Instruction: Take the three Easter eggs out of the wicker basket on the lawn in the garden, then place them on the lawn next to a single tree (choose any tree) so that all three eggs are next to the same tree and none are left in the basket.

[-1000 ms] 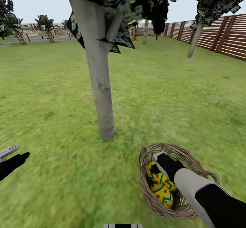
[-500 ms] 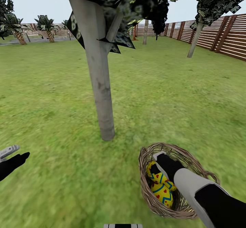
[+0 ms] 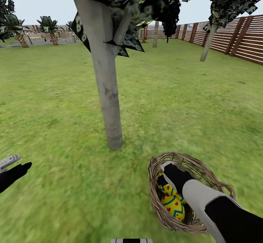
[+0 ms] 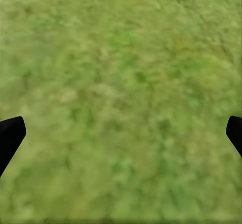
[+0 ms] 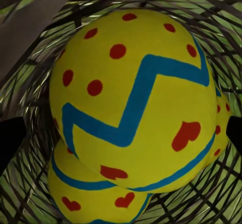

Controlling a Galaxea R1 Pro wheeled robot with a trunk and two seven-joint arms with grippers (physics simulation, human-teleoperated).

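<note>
The wicker basket point(image 3: 156, 203) stands on the lawn point(image 3: 54, 104) just right of the pale grey trunk of a tree point(image 3: 109, 97). Inside it lie yellow Easter eggs point(image 3: 174, 205) with blue zigzags and red hearts; I make out three, one on top of the others. My right gripper point(image 3: 167, 175) reaches down into the basket over them. In the right wrist view the top egg point(image 5: 131, 98) looms large between the open fingertips point(image 5: 10, 138) of the gripper point(image 5: 121, 135), with the other eggs beneath. My left gripper point(image 3: 14, 168) hovers open over bare grass point(image 4: 121, 82).
A brown slat fence point(image 3: 237, 38) runs along the right side. More trees stand farther off, one by the fence point(image 3: 207, 42) and palm-like ones at the far left point(image 3: 49, 29). Open grass spreads all around the near trunk.
My right arm has edged slightly left and deeper into the basket, closer to the top egg. The left arm and the camera are still.
</note>
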